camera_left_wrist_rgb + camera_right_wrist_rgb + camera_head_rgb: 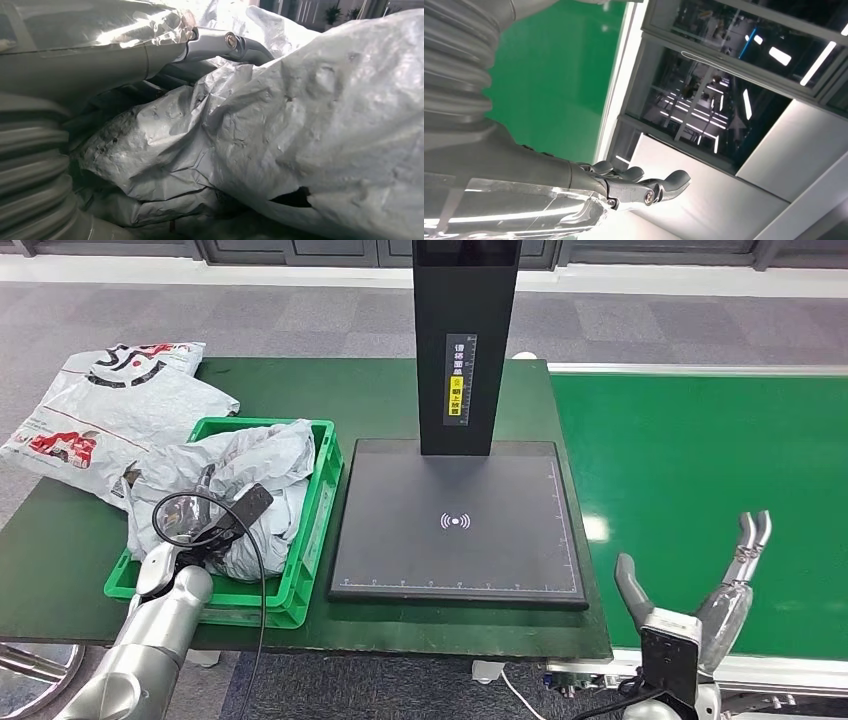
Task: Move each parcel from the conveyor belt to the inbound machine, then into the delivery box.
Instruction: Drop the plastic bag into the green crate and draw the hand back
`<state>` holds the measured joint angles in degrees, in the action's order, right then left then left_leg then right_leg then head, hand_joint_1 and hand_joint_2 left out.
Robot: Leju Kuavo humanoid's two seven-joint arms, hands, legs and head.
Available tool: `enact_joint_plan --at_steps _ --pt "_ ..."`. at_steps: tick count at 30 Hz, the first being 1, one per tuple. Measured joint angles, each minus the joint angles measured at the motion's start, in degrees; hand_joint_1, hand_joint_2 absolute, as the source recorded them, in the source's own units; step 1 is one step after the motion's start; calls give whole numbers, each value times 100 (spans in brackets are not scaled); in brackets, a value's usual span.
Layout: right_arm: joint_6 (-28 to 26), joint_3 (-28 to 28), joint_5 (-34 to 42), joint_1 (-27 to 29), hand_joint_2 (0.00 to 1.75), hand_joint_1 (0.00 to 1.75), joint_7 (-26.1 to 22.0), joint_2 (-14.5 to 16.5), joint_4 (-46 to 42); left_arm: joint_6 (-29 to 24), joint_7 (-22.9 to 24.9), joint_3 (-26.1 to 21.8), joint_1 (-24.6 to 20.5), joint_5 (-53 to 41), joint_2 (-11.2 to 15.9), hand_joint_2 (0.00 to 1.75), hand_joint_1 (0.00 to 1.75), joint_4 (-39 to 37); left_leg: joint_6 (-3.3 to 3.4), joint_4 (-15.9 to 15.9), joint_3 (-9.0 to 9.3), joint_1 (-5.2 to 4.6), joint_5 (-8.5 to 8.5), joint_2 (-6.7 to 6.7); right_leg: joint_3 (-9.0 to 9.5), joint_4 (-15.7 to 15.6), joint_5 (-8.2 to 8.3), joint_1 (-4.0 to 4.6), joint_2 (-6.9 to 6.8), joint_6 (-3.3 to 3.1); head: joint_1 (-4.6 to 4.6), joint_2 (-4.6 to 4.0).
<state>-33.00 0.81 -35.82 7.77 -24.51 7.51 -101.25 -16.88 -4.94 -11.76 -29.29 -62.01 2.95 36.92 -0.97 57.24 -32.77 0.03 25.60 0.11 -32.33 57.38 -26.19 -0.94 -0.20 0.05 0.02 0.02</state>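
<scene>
A green delivery box stands on the dark table, left of the inbound machine's black plate. Crumpled grey parcels fill the box. My left hand lies in the box on top of a grey parcel. One of its fingers stretches out against the wrinkled plastic, and the others are mostly hidden, so a grip cannot be made out. My right hand hovers over the near edge of the green conveyor belt, fingers spread and holding nothing. The right hand also appears above the belt.
The machine's black column rises behind the plate. A white parcel lies on the table's far left corner. A black cable loop hangs by my left wrist. The belt's white frame runs along its far side.
</scene>
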Motion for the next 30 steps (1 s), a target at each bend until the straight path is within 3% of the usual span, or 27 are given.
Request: enact_joint_plan --at_steps 10,19,30 --pt "-72 0 192 -28 175 0 -3 -87 77 -489 -406 -16 278 390 -19 175 0 511 1 1 19 -3 9 -7 5 1 -8 -3 -2 6 0 0" --pt "-60 0 162 -47 175 0 31 -87 77 -613 -519 -48 516 507 -58 175 0 947 2 1 43 -3 10 -8 -5 0 -8 -3 -4 7 0 -1" --pt "-257 0 178 41 175 0 -42 -87 75 -1958 -1842 -92 1109 1761 -307 175 0 2073 4 8 3 -2 6 -6 -49 0 -4 0 0 8 0 0"
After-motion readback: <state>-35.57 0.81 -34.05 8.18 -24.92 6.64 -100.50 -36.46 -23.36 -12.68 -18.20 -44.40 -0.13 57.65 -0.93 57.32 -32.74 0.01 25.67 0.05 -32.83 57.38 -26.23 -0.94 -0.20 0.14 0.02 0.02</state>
